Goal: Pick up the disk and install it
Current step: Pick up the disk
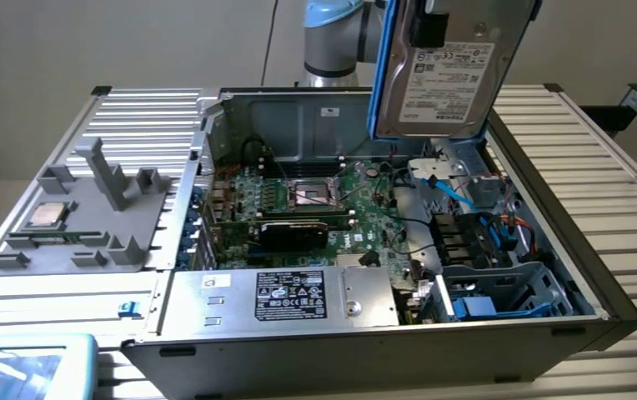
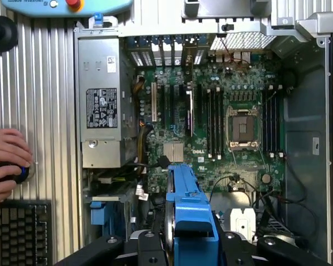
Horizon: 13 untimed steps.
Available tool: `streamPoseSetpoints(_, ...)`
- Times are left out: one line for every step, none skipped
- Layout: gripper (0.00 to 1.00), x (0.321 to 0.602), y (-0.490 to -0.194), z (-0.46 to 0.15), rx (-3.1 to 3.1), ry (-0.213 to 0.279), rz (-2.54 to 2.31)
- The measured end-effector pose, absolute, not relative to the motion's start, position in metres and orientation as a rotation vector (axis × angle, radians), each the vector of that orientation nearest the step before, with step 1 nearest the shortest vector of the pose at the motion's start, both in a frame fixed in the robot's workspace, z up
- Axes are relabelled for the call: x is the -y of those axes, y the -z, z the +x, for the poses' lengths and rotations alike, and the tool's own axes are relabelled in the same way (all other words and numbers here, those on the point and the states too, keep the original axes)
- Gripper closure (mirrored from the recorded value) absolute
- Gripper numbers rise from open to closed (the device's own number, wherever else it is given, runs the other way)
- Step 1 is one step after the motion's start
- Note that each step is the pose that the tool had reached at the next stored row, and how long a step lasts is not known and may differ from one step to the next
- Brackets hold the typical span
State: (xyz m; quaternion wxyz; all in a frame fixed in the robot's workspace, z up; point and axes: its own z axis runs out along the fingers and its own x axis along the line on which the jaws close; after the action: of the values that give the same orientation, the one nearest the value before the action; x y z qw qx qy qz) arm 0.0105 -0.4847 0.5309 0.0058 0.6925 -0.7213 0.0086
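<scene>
Pickup is done, you can see: the pincer [image 2: 190, 244] is clamped on the disk [image 1: 443, 71], which hangs on edge at the upper right of the exterior frame above the open computer case [image 1: 408, 354], so seating it inside is not yet done.

Robotics lab: open computer case [image 1: 330, 367] on slatted metal bench [image 1: 585, 167].
</scene>
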Motion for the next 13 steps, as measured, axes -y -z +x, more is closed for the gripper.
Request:
streamPoseSetpoints(0.63,0.487,-0.531,0.013,2.258,-0.027,2.168)
streamPoseSetpoints(0.63,0.489,-0.532,0.015,2.258,-0.027,2.168)
streamPoseSetpoints(0.63,0.491,-0.532,0.017,2.258,-0.027,2.168)
streamPoseSetpoints(0.63,0.493,-0.532,0.02,2.258,-0.027,2.168)
streamPoseSetpoints(0.63,0.495,-0.532,0.022,2.258,-0.027,2.168)
streamPoseSetpoints(0.63,0.497,-0.533,0.023,2.258,-0.027,2.168)
streamPoseSetpoints(0.63,0.5,-0.533,0.025,2.258,-0.027,2.168)
streamPoseSetpoints(0.63,0.502,-0.533,0.027,2.258,-0.027,2.168)
streamPoseSetpoints(0.63,0.504,-0.533,0.029,2.258,-0.027,2.168)
streamPoseSetpoints(0.63,0.506,-0.533,0.031,2.258,-0.027,2.168)
streamPoseSetpoints(0.63,0.508,-0.533,0.032,2.258,-0.027,2.168)
streamPoseSetpoints(0.63,0.51,-0.533,0.034,2.258,-0.027,2.168)
streamPoseSetpoints(0.63,0.512,-0.533,0.035,2.258,-0.027,2.168)
